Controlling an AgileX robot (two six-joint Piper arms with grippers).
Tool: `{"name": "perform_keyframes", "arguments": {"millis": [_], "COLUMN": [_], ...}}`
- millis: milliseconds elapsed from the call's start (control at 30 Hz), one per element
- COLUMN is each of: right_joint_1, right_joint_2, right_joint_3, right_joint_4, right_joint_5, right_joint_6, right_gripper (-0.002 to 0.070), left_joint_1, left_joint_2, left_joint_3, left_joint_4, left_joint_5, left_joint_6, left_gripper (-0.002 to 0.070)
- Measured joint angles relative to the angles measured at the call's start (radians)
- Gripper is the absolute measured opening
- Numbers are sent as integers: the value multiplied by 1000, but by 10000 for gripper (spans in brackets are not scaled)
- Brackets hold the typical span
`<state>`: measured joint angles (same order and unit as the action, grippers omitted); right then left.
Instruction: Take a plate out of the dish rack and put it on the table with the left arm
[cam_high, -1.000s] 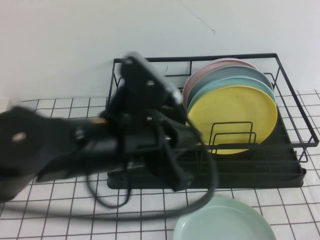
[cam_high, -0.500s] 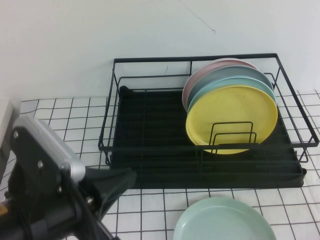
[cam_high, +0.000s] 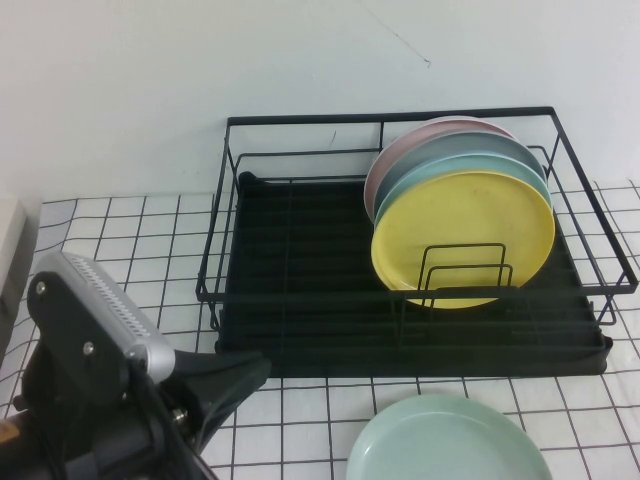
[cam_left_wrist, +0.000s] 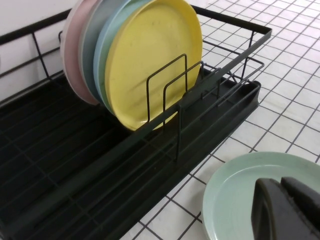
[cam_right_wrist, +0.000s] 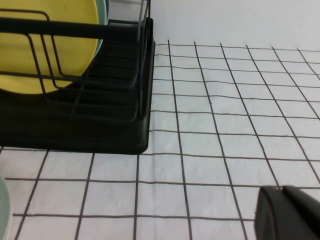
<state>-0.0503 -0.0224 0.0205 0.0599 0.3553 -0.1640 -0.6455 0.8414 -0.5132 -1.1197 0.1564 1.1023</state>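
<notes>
Plate-wise, I read the job as essentially finished, so I will go from the biggest thing down. My table (cam_high: 120, 230), white with its black grid, carries the dish rack (cam_high: 300, 120) across the 12 o'clock side of the high view. In the rack I count 4 plates standing on edge at about 1 o'clock: the yellow plate (cam_high: 463, 238) in front, then a turquoise plate (cam_high: 470, 164), a grey-blue one and a pink plate (cam_high: 440, 128) behind. The mint-green plate (cam_high: 448, 440) lies flat on the table at 5 o'clock, just in front of the rack's tray and apart from it. My left arm (cam_high: 90, 350) sits at 7 o'clock, well clear of both rack and plate. In the left wrist view the left gripper (cam_left_wrist: 290, 207) hangs above the plate's near rim with its dark fingers pressed together and nothing between them. The right gripper (cam_right_wrist: 290, 212) shows only as dark finger ends low over bare grid in its own wrist view, to the side of the rack; it is shut on nothing. My judgement: the placing step is done and the arm is in its retreat. The next move calls only for parking the left arm without brushing the plate or the rack.
</notes>
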Motion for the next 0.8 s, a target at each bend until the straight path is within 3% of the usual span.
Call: {"name": "perform_keyframes", "arguments": {"millis": [333, 467, 600, 700, 800], "right_joint_1": [0, 0, 0, 0, 0], "right_joint_2": [0, 0, 0, 0, 0], "right_joint_3": [0, 0, 0, 0, 0], "right_joint_4": [0, 0, 0, 0, 0], "right_joint_5": [0, 0, 0, 0, 0], "right_joint_6": [0, 0, 0, 0, 0], "right_gripper": [-1, -1, -1, -1, -1], "left_joint_1": [0, 0, 59, 177, 296], "left_joint_2": [-133, -235, -312, -354, -412], "left_joint_3": [105, 156, 202, 232, 262], "left_joint_4": [-48, -6, 222, 455, 783], "left_joint_5": [-123, -156, -166, -145, -92], "left_joint_6": [-3, -7, -249, -520, -808], "left_gripper": [-1, -1, -2, -2, -2]}}
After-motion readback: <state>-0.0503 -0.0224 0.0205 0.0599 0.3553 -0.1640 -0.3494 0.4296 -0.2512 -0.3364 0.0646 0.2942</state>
